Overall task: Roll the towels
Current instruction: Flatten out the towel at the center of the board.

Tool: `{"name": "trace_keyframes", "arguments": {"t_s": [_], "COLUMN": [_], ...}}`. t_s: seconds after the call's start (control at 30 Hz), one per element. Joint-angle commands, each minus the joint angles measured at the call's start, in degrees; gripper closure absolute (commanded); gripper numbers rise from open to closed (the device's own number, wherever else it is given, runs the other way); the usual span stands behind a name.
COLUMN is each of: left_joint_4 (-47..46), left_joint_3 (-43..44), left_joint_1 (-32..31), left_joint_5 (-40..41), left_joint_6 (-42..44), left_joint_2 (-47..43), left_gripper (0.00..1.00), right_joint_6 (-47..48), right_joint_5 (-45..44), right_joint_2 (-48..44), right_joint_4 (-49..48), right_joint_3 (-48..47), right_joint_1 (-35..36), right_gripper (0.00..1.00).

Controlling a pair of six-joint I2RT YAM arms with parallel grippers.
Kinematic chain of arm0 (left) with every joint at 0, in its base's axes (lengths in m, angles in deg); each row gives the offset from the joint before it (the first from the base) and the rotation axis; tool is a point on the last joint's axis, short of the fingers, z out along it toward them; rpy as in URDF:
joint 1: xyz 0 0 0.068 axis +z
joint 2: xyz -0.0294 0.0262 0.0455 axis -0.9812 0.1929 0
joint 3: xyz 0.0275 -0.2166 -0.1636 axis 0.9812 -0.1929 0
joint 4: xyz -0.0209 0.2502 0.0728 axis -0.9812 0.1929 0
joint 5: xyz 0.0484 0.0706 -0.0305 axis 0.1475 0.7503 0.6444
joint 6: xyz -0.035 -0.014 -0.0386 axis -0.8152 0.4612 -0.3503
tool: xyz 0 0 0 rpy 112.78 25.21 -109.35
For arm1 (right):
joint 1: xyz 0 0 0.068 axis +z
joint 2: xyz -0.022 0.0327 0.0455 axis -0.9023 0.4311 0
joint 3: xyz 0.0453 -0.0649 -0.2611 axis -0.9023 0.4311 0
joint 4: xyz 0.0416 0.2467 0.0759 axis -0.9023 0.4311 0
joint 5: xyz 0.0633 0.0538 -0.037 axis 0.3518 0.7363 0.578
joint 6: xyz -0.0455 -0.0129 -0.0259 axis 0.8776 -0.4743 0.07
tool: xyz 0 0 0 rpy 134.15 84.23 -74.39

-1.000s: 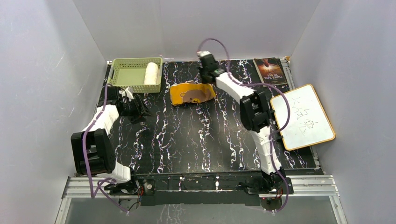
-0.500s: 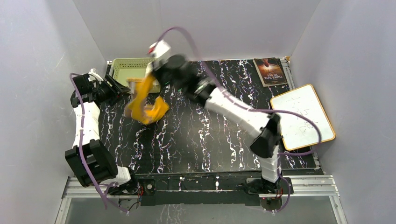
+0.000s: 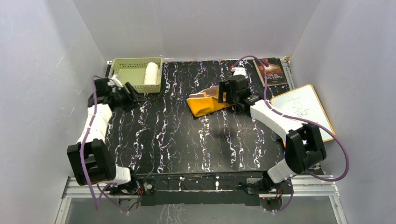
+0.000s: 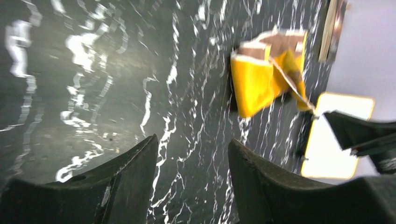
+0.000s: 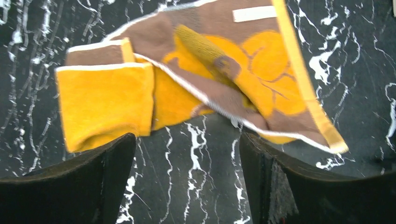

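My right hand hovers low with its two fingers spread wide and nothing between them, so it grips nothing. The orange-yellow bear towel lies on the marbled black surface just ahead of the fingertips, touching neither. It is nowhere near a roll. The end ahead of the hand's left finger is doubled over into a thick yellow flap. The end ahead of its right finger fans out, showing brown backing and a white label strip, and its corner appears to lift a little off the surface. I take it the towel sits there loose so that it can be straightened first; a bunch like that would roll crooked. My left hand is well apart from that towel, which shows small and far beyond its fingertips. Its fingers stand partly apart and bare (I read that as waiting, poised to pin an edge). Close beside it in the overhead view is the pale green slotted basket, with the cream-white towel inside against one wall as a tight cylinder. That half of the job looks done to me, parked where it can't unwind.
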Motion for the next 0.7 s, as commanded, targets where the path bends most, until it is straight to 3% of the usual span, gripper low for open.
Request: {"name": "trace_keyframes", "arguments": {"t_s": [0.0,0.1,0.23,0.4,0.6,0.67], "left_joint_4": [0.89,-3.88,-7.41,-6.78,-3.63,-1.88], "left_joint_3": [-2.37,-4.28,-0.15,10.77,27.65,33.05], "left_joint_1": [-9.31,-15.89,-26.86,-38.25,-44.93,-46.98], "left_joint_5": [3.90,5.80,9.70,16.91,22.04,23.50], "left_joint_6": [0.38,-3.44,-5.39,-3.34,1.35,3.80], "left_joint_2": [2.07,2.99,9.54,20.38,32.91,36.96], "left_gripper": [0.46,0.46,0.46,0.44,0.40,0.35], "right_joint_6": [-0.11,0.54,-0.47,-5.78,-9.33,-10.17], "right_joint_5": [-0.88,-0.10,-2.44,-4.10,-9.71,-9.93], "right_joint_2": [-0.59,3.37,9.46,9.85,10.46,10.84], "right_joint_4": [-6.96,-6.04,-1.28,2.83,8.43,9.20], "right_joint_3": [-2.80,-6.98,-11.05,-9.02,-5.56,-4.05], "right_joint_1": [0.06,-0.80,-2.69,-8.53,-13.38,-14.13], "right_gripper": [0.19,0.19,0.18,0.18,0.15,0.14]}}
